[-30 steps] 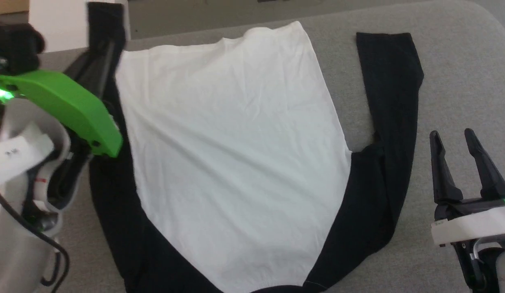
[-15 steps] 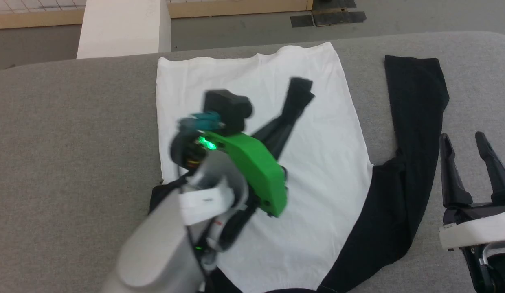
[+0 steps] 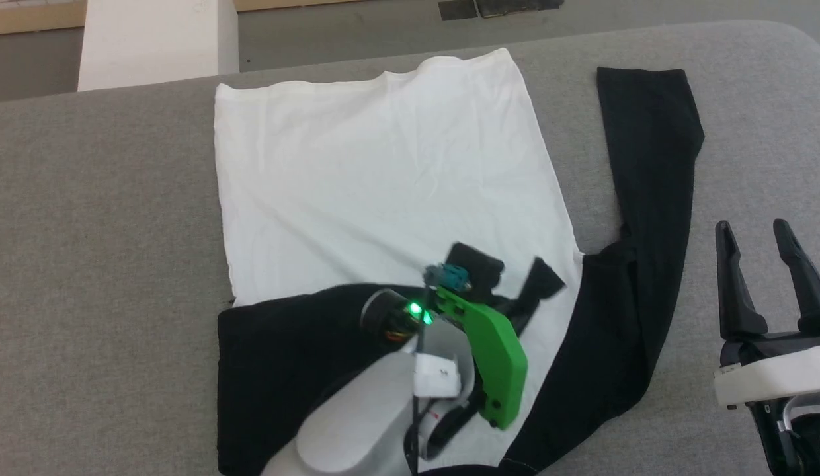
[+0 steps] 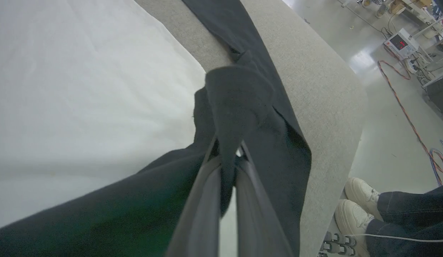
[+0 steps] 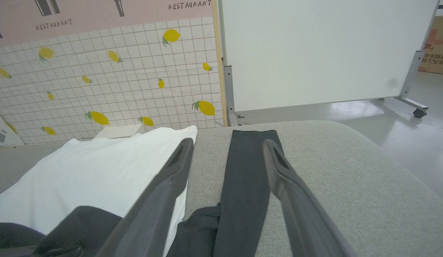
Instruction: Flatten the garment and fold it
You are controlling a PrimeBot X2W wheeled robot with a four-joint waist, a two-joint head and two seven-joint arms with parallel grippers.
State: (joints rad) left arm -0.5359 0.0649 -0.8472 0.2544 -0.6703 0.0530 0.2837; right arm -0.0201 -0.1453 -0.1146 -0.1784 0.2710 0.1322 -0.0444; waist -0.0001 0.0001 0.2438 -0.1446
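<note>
The garment lies on the grey table, its white body [image 3: 383, 178] spread flat. Its right black sleeve [image 3: 648, 198] runs straight up the table's right side. The left black sleeve [image 3: 284, 350] is folded across the lower part of the white body. My left gripper [image 3: 539, 284] hangs over the body's lower right and is shut on that sleeve's cuff [image 4: 235, 107], which droops over the fingertips of my left gripper [image 4: 228, 150]. My right gripper [image 3: 774, 231] stands open at the lower right, apart from the cloth; between its fingers [image 5: 178, 160] I see the right sleeve [image 5: 250, 171].
The padded grey table [image 3: 99, 231] has bare cloth left and right of the garment. A white block [image 3: 152, 39] stands behind the far edge. A person's white shoes [image 4: 357, 200] are on the floor beside the table's rounded end. A wheeled white panel [image 5: 314, 53] stands behind.
My left gripper has carried the black sleeve from the garment's far left, across the white body, to its lower right. The sleeve now lies over the body. The head camera shifted; the right gripper kept still.
</note>
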